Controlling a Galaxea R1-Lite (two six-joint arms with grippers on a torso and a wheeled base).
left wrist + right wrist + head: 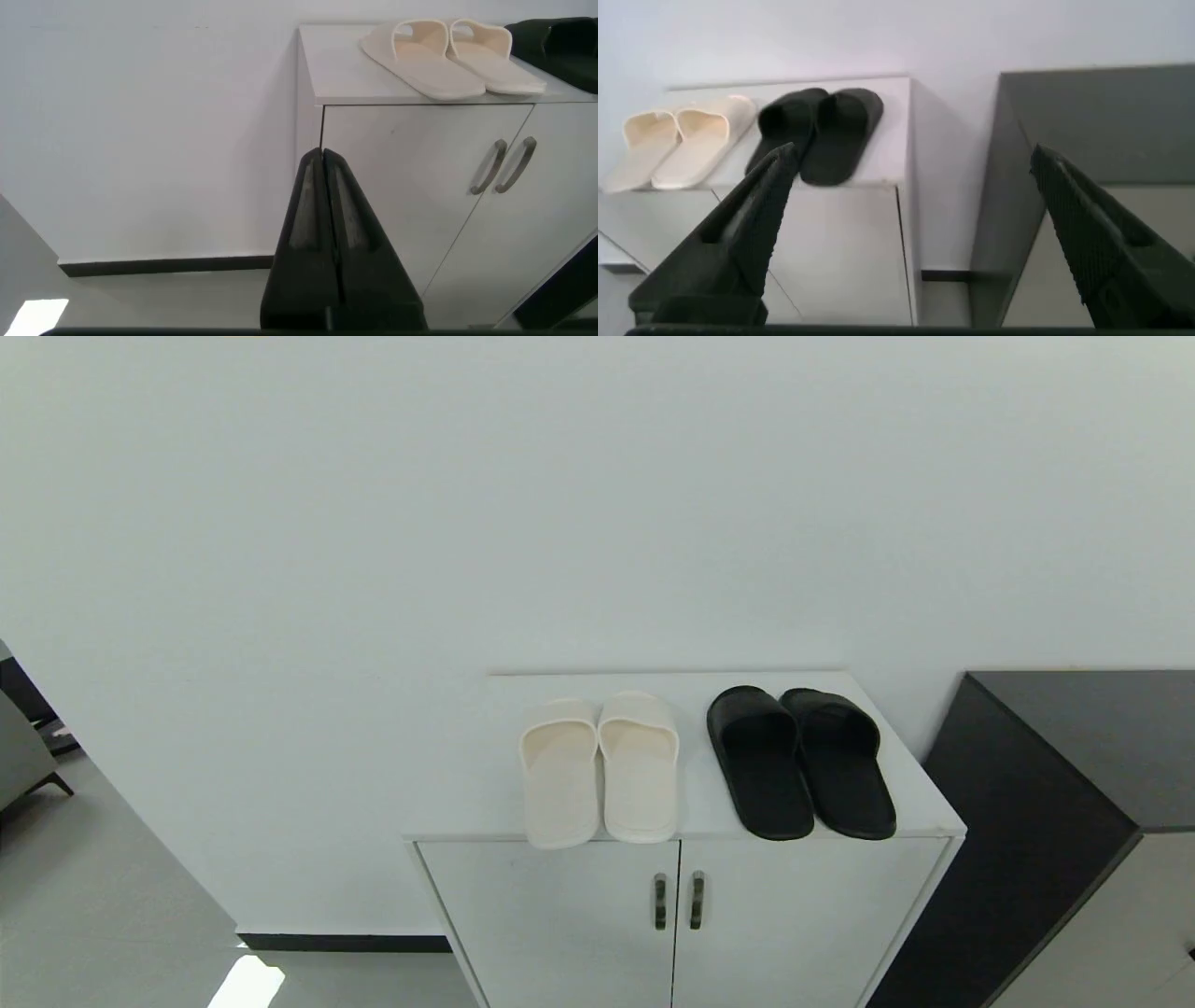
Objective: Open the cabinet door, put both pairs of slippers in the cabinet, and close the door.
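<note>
Wall (pixel 373 523), plain and pale, takes up most of what we see from the head view. Against it stands a white cabinet (pixel 695 756) whose two doors (pixel 560 924) are both closed. Just to its right is a dark grey cabinet (pixel 1074 756).

Two pairs of slippers lie side by side on the white cabinet's top, toes toward the wall and heels at the front edge. We see a cream pair (pixel 644 784) on the left and a black pair (pixel 766 775) on the right.

Our left gripper (pixel 322 154) has its fingers pressed together, holding nothing, low before the cabinet's left side. Our right gripper (pixel 913 149) is spread wide and empty, facing the cabinet's right side.

Two small metal handles (pixel 661 901) sit side by side where the doors meet.
</note>
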